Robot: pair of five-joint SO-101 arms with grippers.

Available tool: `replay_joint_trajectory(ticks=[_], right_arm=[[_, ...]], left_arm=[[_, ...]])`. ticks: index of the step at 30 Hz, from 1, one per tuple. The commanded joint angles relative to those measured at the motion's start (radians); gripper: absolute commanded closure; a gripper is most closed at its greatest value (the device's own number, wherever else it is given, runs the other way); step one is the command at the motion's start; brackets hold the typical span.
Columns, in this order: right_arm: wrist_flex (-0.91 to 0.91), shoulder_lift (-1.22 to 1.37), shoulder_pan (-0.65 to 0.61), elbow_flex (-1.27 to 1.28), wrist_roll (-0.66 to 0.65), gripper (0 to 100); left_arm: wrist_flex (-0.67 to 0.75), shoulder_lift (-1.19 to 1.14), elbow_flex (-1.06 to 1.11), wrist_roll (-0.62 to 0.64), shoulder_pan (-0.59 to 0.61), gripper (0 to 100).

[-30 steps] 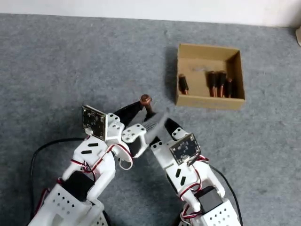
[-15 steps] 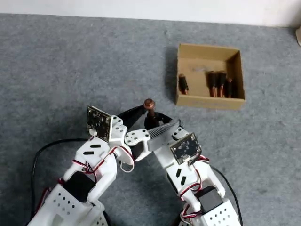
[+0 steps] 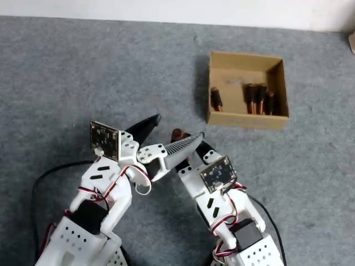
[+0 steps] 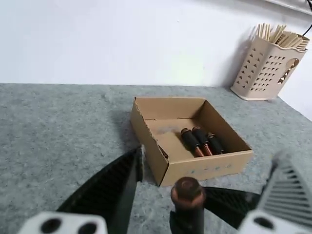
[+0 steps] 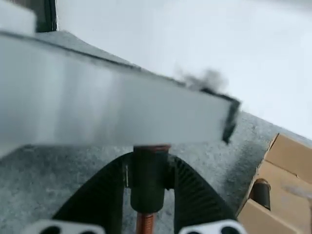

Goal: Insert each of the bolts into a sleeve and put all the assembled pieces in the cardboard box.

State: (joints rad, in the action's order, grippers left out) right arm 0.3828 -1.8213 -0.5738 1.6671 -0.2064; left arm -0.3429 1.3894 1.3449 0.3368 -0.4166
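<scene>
Centre frame, right gripper (image 5: pixel 148 165) fingers clamp the sleeved bolt (image 4: pixel 188 195), left gripper (image 3: pixel 178 126) fingers spread wide either side. Smart play: left backs clear, right carries it over the cardboard box (image 3: pixel 247 119) wall, upper right, lowering before release.

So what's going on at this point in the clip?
The right gripper has its jaws shut on a bolt already seated in its black sleeve, holding it upright. The left gripper has its jaws open on either side of it. Several finished pieces lie in the cardboard box.
</scene>
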Motion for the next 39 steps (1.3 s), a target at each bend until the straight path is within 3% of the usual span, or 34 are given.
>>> replay_joint_trajectory(ticks=[1,4,9,10,12,21,28,31,39], right_arm=[[-0.035,-0.016,0.012,0.013,-0.011,99.4],[-0.035,-0.016,0.012,0.013,-0.011,99.4],[-0.031,-0.016,0.012,0.015,-0.011,99.4],[-0.030,-0.016,0.013,0.016,-0.011,99.4],[-0.028,-0.016,0.015,0.019,-0.011,99.4],[0.024,-0.016,0.165,0.041,-0.009,99.4],[0.125,0.035,0.312,-0.177,-0.008,99.4],[0.127,0.234,0.343,-0.315,-0.009,99.4],[0.128,1.099,0.421,-0.952,-0.006,99.4]], left_arm=[[0.095,0.005,0.018,0.005,0.042,62],[0.164,0.005,0.039,0.005,0.085,67],[0.172,0.005,0.036,0.003,0.096,98],[0.172,0.005,0.036,0.003,0.096,100],[0.172,0.005,0.036,0.003,0.096,96],[0.172,0.004,0.058,0.005,0.252,99],[0.173,0.004,0.101,0.005,0.302,99],[0.173,0.004,0.101,0.005,0.308,99],[0.236,0.004,0.147,-0.002,0.308,99]])
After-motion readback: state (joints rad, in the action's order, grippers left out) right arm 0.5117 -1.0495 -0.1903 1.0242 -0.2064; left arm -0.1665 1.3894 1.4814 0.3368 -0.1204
